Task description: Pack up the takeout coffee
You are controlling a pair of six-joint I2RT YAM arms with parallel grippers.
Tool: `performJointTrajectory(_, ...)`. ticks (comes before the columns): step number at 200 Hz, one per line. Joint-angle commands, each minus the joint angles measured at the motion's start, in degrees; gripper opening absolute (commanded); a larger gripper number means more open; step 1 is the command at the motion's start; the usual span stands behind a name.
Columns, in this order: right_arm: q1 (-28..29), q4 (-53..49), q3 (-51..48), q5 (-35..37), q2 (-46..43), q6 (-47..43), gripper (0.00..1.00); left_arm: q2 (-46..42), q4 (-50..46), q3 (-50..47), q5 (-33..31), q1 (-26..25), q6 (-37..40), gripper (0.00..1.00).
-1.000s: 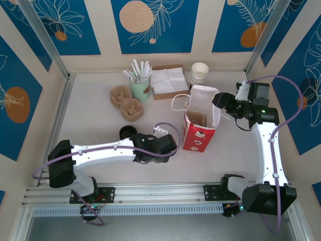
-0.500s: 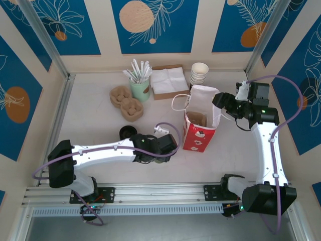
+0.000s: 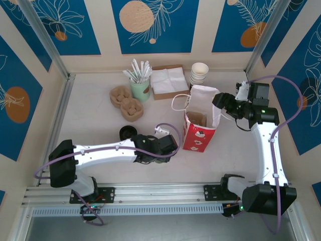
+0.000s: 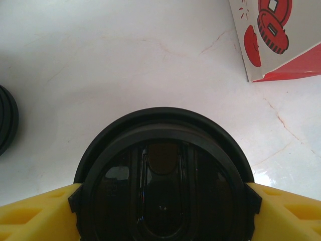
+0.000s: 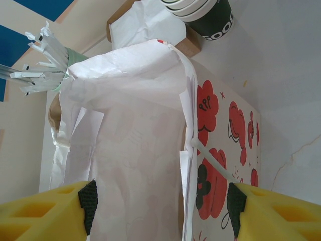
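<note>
Left wrist view: the left gripper (image 4: pixel 163 197) is clamped on the takeout coffee (image 4: pixel 160 150), its yellow fingers (image 4: pixel 35 213) pressed against both sides of the black lid. The red-and-white paper bag (image 4: pixel 271 40) stands at one o'clock, and the stack of spare lids (image 4: pixel 6 120) is at nine. In the top external view the right gripper (image 3: pixel 219 105) sits at the bag's two o'clock. Its fingers straddle the bag's white top, but I cannot tell whether they pinch it.

Robot test cell dressed as a café counter: bare aluminium frame posts (image 3: pixel 44 37), blue leaf-patterned wall panels (image 3: pixel 175 30), white tabletop (image 3: pixel 95 115).
</note>
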Motion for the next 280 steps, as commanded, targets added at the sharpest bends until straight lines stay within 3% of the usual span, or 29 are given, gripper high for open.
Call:
performJointTrajectory(1,0.3,-0.9,0.3,0.5,-0.6,0.0,0.71,3.5,-3.2,-1.2,3.4,0.4,-0.8,0.78)
performJointTrajectory(63,0.2,-1.8,1.1,0.9,-0.7,-0.5,0.71,4.1,-3.7,-1.8,6.0,0.4,-1.0,0.83)
performJointTrajectory(147,0.2,-3.0,2.6,1.4,-0.9,-0.9,0.71,3.7,-2.7,-2.4,6.6,0.3,-0.1,0.69)
performJointTrajectory(230,-0.7,-5.9,9.6,1.9,0.5,-5.0,0.72,-1.4,-0.4,-2.3,3.2,0.4,3.1,0.63)
performJointTrajectory(280,-0.7,-4.4,14.6,-1.4,6.5,-10.2,0.72,-5.6,-2.1,0.7,0.4,1.5,6.3,0.65)
